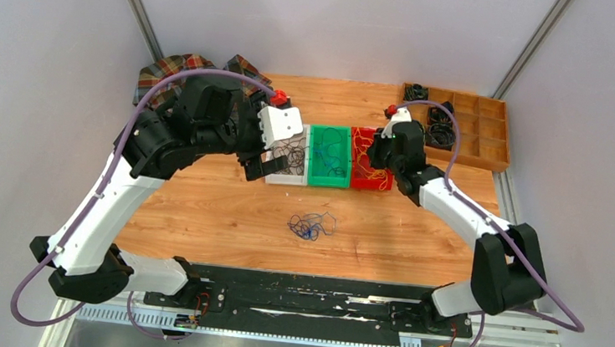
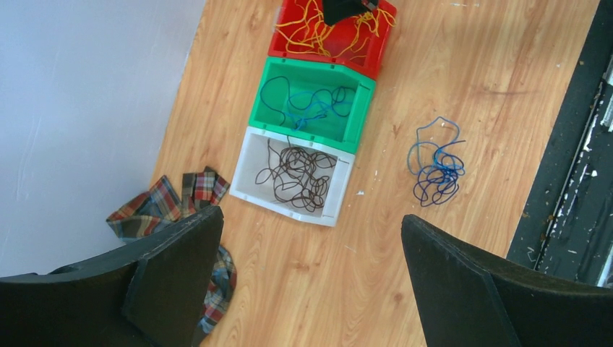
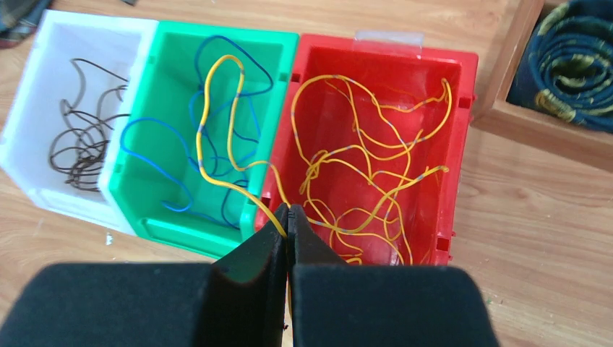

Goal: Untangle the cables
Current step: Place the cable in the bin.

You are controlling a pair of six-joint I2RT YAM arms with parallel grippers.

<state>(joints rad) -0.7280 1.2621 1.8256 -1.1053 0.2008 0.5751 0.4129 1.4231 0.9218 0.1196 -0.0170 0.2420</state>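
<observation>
Tightly between right fingers [image 3: 253, 264], yellow cable [image 3: 203, 123]

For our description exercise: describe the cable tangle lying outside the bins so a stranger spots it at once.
On the wooden table, find the green bin, middle of a row of three. Between it and the arm bases, a blue cable tangle lies on bare wood. It alone sits in no bin.

My right gripper [image 3: 289, 215]: jaws closed, pinching one thin yellow cable [image 3: 203, 116].
Held cable: loops across the green plastic bin [image 3: 217, 30], above thin blue cables [image 3: 155, 121].
Red plastic bin [image 3: 325, 45]: tangled yellow cables [image 3: 361, 166].
White plastic bin [image 3: 32, 123]: thin dark cables [image 3: 76, 155].
</observation>
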